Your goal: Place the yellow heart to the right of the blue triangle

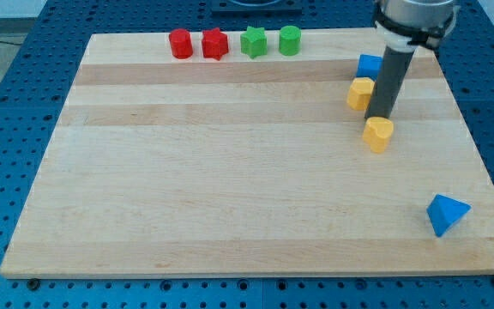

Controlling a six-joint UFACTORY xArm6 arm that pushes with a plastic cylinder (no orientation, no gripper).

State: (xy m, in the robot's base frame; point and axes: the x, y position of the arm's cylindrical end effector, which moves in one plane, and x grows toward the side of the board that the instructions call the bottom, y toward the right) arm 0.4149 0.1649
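Board: we work on a pale wooden board [230,172] lying on a blue perforated table [7,103].
Our tip: the dark rod's lower end, our tip [379,116], sits in the right part of the frame, just above the yellow heart-shaped block and beside the other yellow block.
Claw: we carry none, only the rod, so there is no opening to report.
Yellow heart-shaped block [378,134]: right of centre, touching or nearly touching our tip.
Blue triangular block [446,213]: lower right corner of the board, well apart from the heart.
Yellow block of unclear shape [360,93]: left of the rod.
Blue block [368,65]: upper right, partly hidden by the rod.
Top row, upper middle: red cylinder-like block [180,43], red star-like block [215,44], green star-like block [253,41], green cylinder-like block [290,39].
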